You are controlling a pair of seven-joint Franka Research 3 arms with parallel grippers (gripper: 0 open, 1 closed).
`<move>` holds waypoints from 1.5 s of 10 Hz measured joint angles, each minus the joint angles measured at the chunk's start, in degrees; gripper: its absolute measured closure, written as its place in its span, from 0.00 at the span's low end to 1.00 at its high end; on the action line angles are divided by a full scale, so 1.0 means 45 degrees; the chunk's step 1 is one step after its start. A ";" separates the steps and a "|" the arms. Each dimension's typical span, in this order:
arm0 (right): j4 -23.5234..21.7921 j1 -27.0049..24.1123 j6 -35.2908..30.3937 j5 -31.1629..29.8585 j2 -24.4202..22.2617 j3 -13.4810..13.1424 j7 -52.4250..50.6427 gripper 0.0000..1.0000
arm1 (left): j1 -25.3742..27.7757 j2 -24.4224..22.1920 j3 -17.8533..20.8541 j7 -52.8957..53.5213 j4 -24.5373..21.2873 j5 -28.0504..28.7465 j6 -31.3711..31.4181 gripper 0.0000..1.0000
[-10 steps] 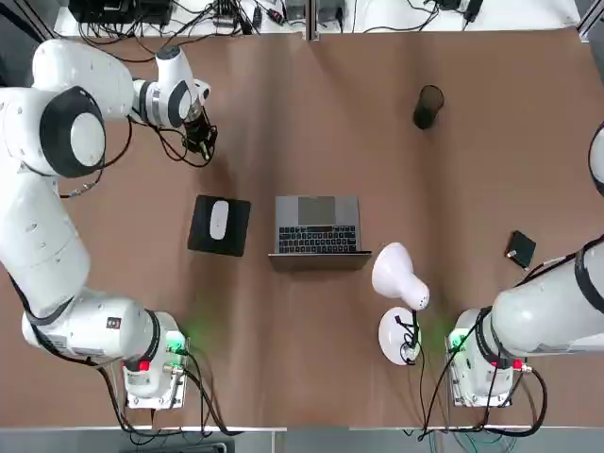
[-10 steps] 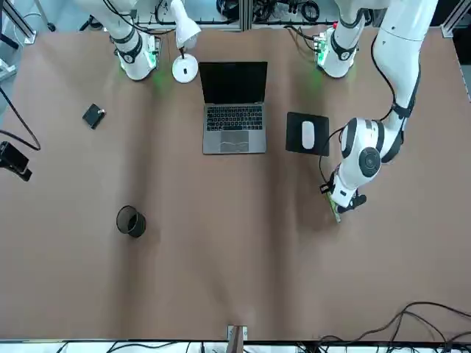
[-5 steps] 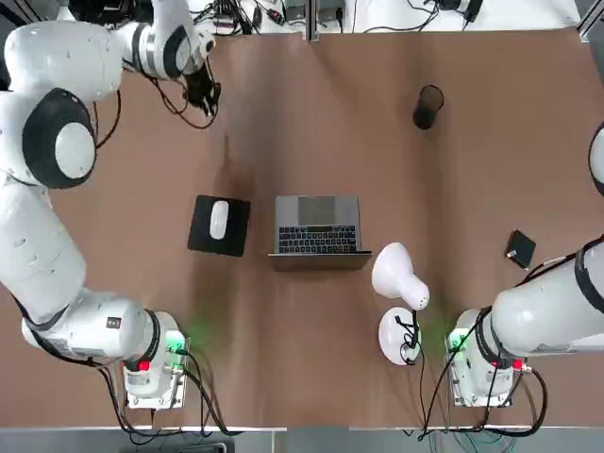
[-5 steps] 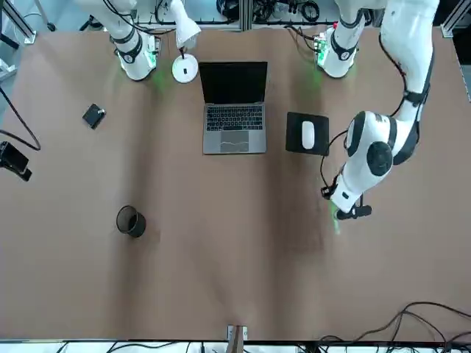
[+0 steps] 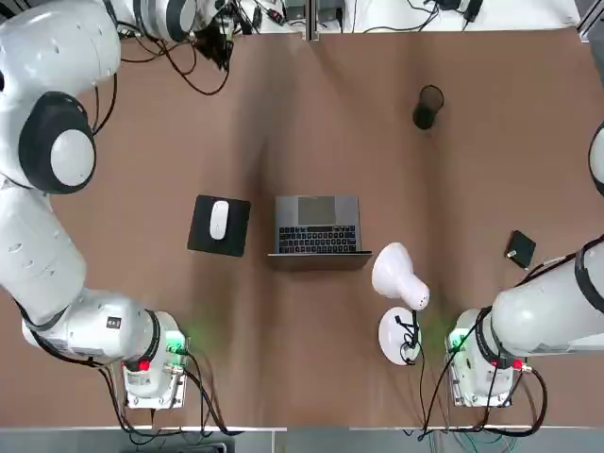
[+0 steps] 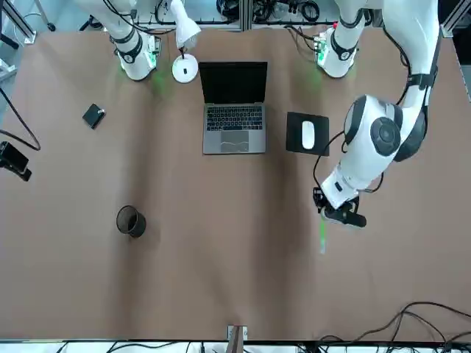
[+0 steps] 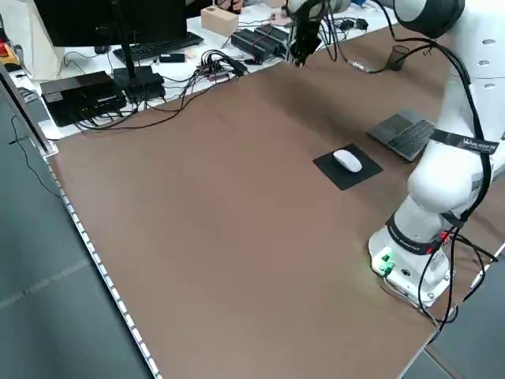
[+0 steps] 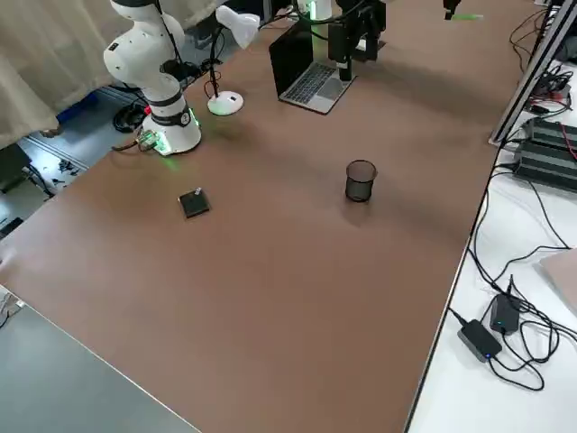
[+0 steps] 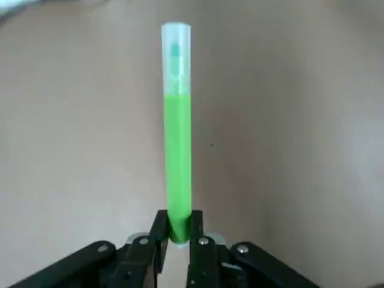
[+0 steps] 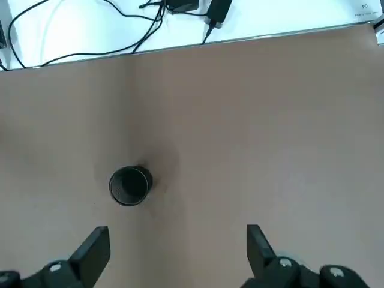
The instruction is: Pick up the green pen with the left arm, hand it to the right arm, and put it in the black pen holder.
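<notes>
Left gripper [image 9: 179,223]: pinched on green pen's [image 9: 178,150] end, above the table's left part | right gripper [image 10: 179,243]: wide, empty | we should keep the capped end free, present it steadily

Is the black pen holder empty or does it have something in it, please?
Empty: the right wrist view looks into the black pen holder and shows nothing inside or above its rim.

A brown tabletop [image 5: 321,340], overlain by soft shadows, borders a white side table [image 8: 505,298] strewn with black cables [image 8: 532,316]; beyond lie a grey floor [image 7: 55,292] and a pale beige curtain [image 8: 45,63].
</notes>
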 joint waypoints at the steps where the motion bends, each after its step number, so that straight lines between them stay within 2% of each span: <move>1: 0.0000 0.0000 0.0000 0.0000 0.0000 -0.0001 0.0000 0.00 | -0.0024 0.0003 -0.0256 0.1232 0.0423 0.0285 -0.0133 0.81; 4: 0.0001 -0.0001 0.0000 0.0000 0.0000 0.0000 0.0000 0.00 | -0.0076 0.0023 -0.0791 0.3729 0.1466 0.0446 -0.0422 0.81; 9: 0.0001 -0.0002 -0.0001 0.0000 0.0000 -0.0001 0.0000 0.00 | -0.1088 0.0218 -0.1155 0.5602 0.3154 0.0446 -0.2344 0.81; 12: 0.0001 -0.0002 -0.0001 0.0000 0.0001 0.0006 0.0000 0.00 | -0.1904 0.0521 -0.1168 0.5795 0.3377 0.0446 -0.2592 0.81; 15: 0.0001 -0.0002 -0.0001 0.0000 0.0001 0.0012 0.0000 0.00 | -0.2236 0.0845 -0.1170 0.5795 0.3731 0.0424 -0.2592 0.81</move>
